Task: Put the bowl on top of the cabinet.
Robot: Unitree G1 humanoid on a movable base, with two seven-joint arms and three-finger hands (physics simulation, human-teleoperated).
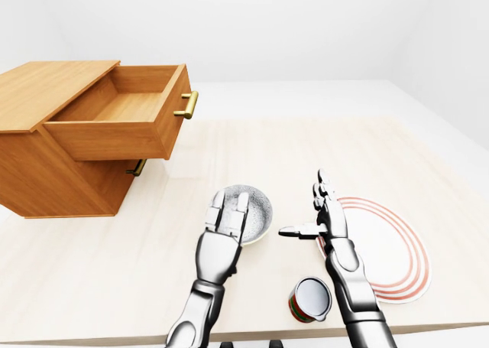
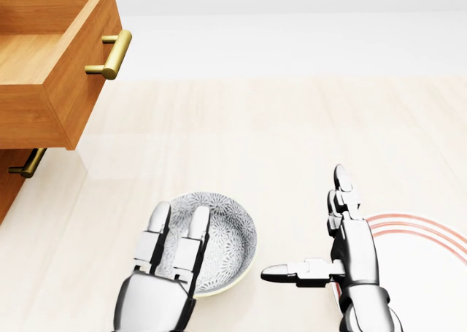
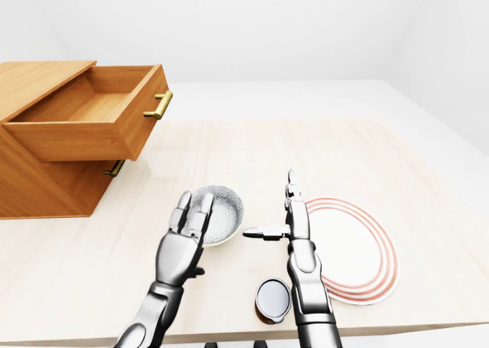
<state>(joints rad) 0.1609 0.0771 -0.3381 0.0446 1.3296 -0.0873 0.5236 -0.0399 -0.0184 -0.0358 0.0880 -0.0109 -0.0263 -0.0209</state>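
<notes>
A grey patterned bowl point(image 2: 222, 245) sits on the pale table, low and left of centre in the head view. My left hand point(image 2: 177, 233) hangs open over the bowl's left part, fingers stretched flat and covering that part of its rim. To the bowl's right my right hand point(image 2: 310, 226) stands open, thumb pointing toward the bowl, fingers upright, not touching it. The wooden cabinet point(image 1: 46, 84) stands at the upper left of the left-eye view. Its top drawer point(image 1: 126, 115) is pulled out and its flat top is bare.
A white plate with red rings point(image 1: 386, 248) lies right of my right hand. A small red and green cup point(image 1: 311, 299) stands upright near the table's bottom edge, between my arms. A lower drawer's brass handle point(image 1: 137, 167) shows under the pulled-out drawer.
</notes>
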